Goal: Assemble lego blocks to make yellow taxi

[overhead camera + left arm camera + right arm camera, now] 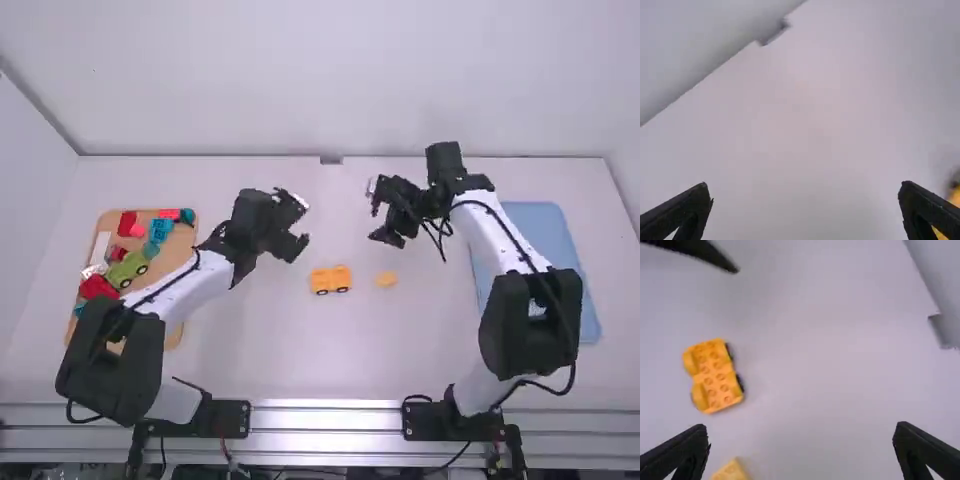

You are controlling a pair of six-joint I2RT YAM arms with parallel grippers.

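Right gripper [801, 427], jaws parted and empty, is placed beyond and right of the yellow wheeled base [330, 277]; the left gripper [805, 186], likewise parted and empty, beyond and left. A loose yellow block [386, 279] is seen just right of the base. Both pieces are judged light and rigid; the base, apt to roll, is best gripped across its long sides.

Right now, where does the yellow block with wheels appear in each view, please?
High view: the yellow block with wheels is near the middle, beside the small yellow block.
Left wrist view: likely the block, cut off by the picture's edge, beside one finger of the left gripper.
Right wrist view: whole, near the small yellow block.
Shared landmark: grey bracket at the table's far edge.
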